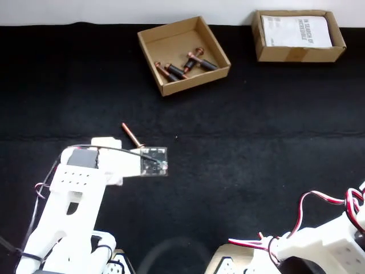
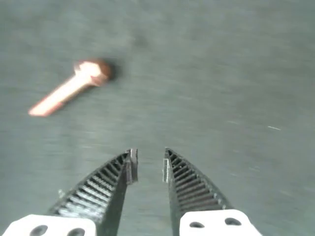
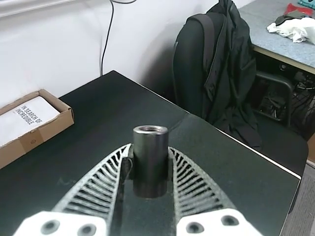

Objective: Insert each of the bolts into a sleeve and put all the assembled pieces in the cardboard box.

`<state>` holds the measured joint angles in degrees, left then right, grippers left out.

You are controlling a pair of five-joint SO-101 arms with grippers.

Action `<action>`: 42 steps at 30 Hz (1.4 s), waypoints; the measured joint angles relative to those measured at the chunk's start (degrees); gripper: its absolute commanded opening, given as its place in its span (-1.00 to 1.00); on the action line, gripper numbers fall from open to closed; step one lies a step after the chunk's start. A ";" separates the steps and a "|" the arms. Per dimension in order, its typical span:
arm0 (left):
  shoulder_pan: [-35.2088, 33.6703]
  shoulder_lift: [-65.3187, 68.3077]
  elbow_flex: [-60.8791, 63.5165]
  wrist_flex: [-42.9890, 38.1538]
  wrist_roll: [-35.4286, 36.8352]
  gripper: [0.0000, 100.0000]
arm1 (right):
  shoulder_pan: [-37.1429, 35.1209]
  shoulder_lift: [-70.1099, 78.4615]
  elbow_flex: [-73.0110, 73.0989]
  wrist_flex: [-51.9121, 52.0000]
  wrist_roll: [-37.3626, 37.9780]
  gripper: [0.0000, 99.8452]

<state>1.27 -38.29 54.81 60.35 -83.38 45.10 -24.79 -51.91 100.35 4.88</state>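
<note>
While the bolt (image 1: 132, 135) lies diagonally just beyond the left hand (image 2: 148, 164) (slightly open, empty), the right hand (image 3: 150, 164) grips a sleeve (image 3: 150, 142).

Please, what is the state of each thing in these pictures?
left gripper: jaws open, empty.
right gripper: jaws shut on the sleeve.
bolt: lying loose on the table, not yet in a sleeve.
cardboard box: open, four assembled pieces inside.
</note>
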 measured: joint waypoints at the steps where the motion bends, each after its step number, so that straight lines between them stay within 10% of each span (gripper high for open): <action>1: 0.70 0.00 0.97 -3.25 0.00 -0.79 | 0.00 0.00 0.00 0.00 0.00 -0.98; 6: 2.20 0.00 8.44 -26.55 3.25 -0.96 | 0.00 0.00 0.00 -1.05 0.00 -0.98; 11: 2.46 0.00 15.91 -38.42 25.67 -0.98 | -2.20 0.00 0.00 -1.05 0.00 -0.98; 27: 4.66 5.45 8.62 -23.21 48.00 -0.98 | -8.35 0.00 0.00 0.00 -2.64 -0.98; 42: 5.27 50.99 -36.92 -5.01 59.34 -0.98 | -8.35 0.00 0.00 0.00 -2.64 -0.98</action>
<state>6.55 12.70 17.89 55.34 -24.04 36.75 -24.79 -51.91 100.35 2.24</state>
